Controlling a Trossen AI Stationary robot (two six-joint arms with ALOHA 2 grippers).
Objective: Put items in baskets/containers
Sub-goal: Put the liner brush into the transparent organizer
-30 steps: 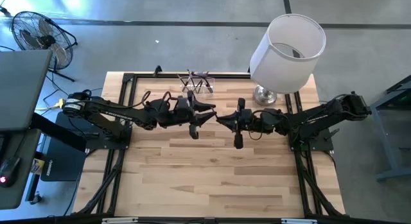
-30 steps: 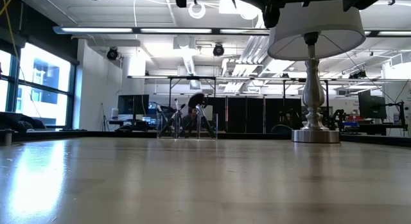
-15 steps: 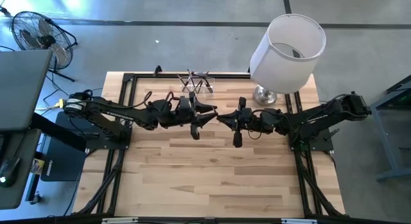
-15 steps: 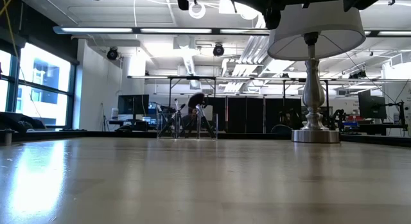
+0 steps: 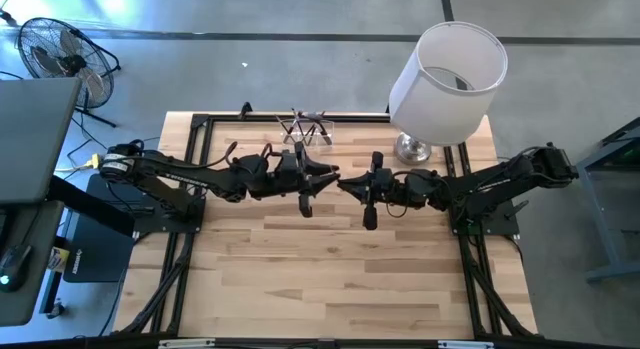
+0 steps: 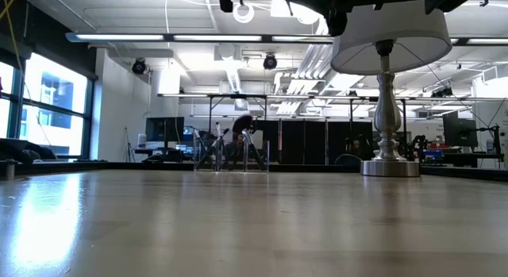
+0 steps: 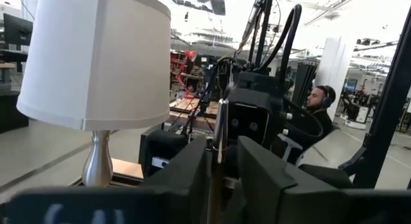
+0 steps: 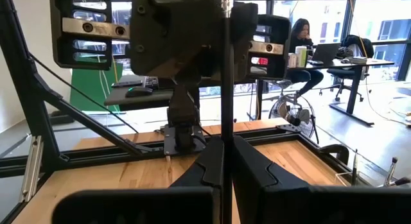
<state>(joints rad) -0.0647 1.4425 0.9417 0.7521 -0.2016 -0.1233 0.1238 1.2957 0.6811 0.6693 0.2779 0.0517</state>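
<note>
Left gripper [image 5: 322,175] slightly nearer right gripper [image 5: 345,185].

So there's a light wooden plank counter [image 5: 330,269] with a black metal frame around it. A big white drum lampshade [image 5: 447,82] sits on a shiny silver lamp base [image 5: 410,148] at the far right corner. Off the counter's left there's a black floor fan [image 5: 60,54] on the grey floor. A person in dark clothes with headphones [image 7: 316,108] sits in the room behind.

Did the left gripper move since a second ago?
No. In the high view the left gripper hangs at the same spot, just in front of the clear holder and left of the lamp base, as before.
</note>
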